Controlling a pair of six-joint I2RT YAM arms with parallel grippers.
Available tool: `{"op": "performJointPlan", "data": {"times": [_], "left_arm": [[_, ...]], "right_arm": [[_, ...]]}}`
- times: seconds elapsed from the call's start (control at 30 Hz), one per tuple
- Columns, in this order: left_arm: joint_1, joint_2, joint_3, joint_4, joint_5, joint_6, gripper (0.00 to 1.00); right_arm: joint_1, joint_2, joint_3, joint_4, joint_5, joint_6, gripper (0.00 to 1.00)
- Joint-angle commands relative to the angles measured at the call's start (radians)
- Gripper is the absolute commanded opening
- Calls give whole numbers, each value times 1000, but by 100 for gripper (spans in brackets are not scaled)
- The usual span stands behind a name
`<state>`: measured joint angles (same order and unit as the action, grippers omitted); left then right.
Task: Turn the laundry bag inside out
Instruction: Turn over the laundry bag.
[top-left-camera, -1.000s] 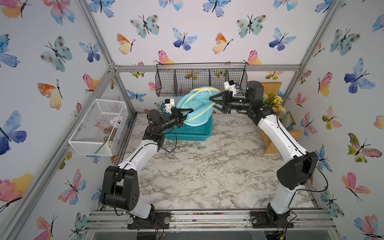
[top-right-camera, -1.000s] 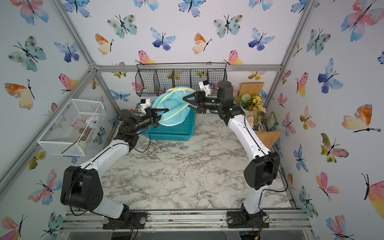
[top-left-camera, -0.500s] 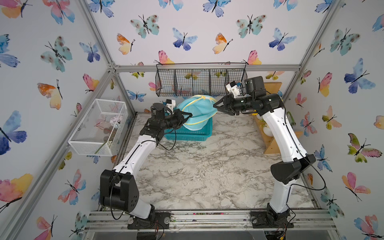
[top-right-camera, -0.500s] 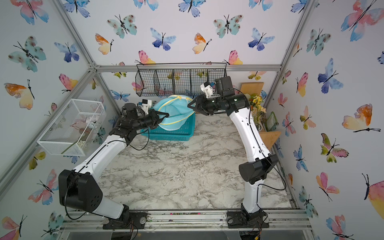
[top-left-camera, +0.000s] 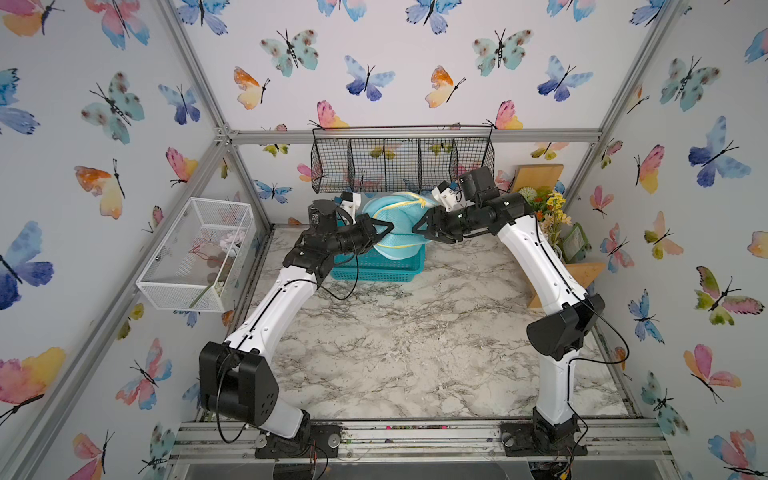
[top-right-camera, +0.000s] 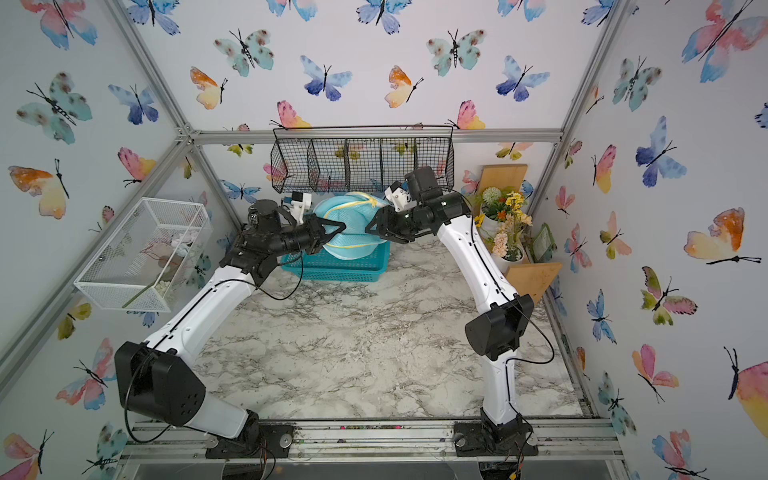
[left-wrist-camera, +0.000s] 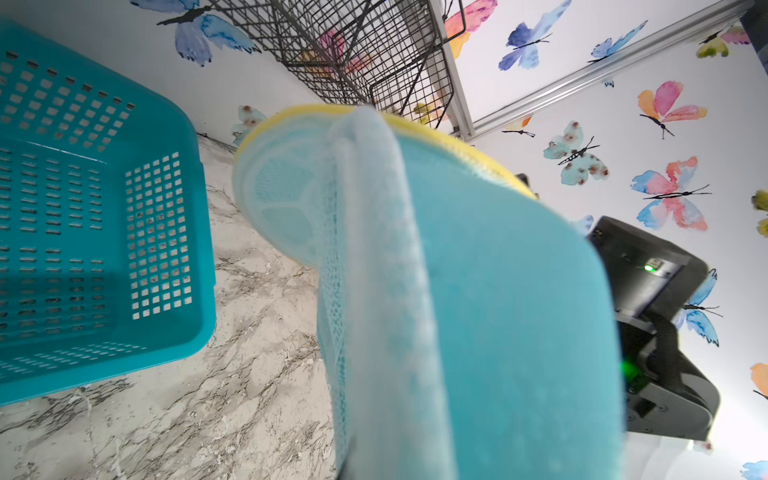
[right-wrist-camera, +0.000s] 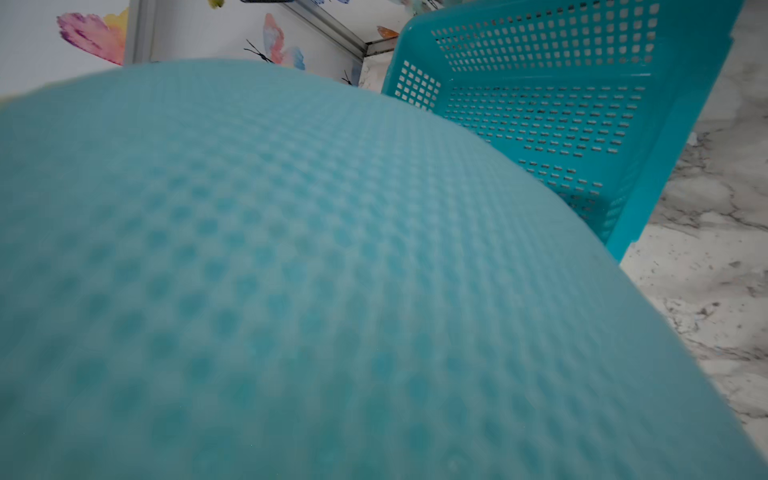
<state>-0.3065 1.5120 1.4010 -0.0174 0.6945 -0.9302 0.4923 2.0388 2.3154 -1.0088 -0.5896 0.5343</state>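
Your left end effector (top-left-camera: 387, 227) clamps the laundry bag (top-left-camera: 395, 214) above the teal basket (top-left-camera: 374, 270); you cannot tell whether the right end effector (top-left-camera: 416, 230) grips.

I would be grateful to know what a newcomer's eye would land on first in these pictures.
Likely the laundry bag, a turquoise mesh bundle with yellow piping held aloft at the back, between the left gripper, shut on it, and the right gripper. Just below sits the teal basket on the marble table, and bright butterfly wallpaper covers the walls.
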Motion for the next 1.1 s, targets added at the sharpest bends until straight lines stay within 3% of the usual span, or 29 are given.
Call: {"op": "performJointPlan", "data": {"times": [0.0, 0.03, 0.07, 0.13, 0.2, 0.27, 0.43, 0.6, 0.83, 1.07], "left_arm": [[0, -42, 42, 45, 57, -10, 0], [0, -42, 51, 46, 60, -10, 0], [0, -41, 61, 50, 62, -11, 0], [0, -39, 70, 63, 67, -20, 0], [0, -36, 70, 84, 69, -32, 0], [0, -34, 59, 108, 71, -48, 0], [-1, -32, 27, 145, 80, -73, 0], [-2, -38, -6, 190, 91, -105, 0], [-12, -29, -52, 293, 110, -175, 0], [-13, -20, -169, 372, 155, -203, 0]], "right_arm": [[-17, -56, -166, 94, -1, -7, 63], [-26, -83, -237, 161, -58, 24, 65], [-40, -131, -371, 317, -197, 105, 66], [-50, -201, -581, 658, -389, 328, 67], [-47, -267, -803, 1160, -470, 658, 69], [-47, -266, -859, 1429, -516, 834, 69], [-47, -236, -783, 1486, -552, 882, 72], [-46, -215, -809, 1615, -541, 975, 73], [-23, -165, -745, 1627, -541, 991, 72], [-11, -124, -738, 1993, -529, 1240, 40]]}}
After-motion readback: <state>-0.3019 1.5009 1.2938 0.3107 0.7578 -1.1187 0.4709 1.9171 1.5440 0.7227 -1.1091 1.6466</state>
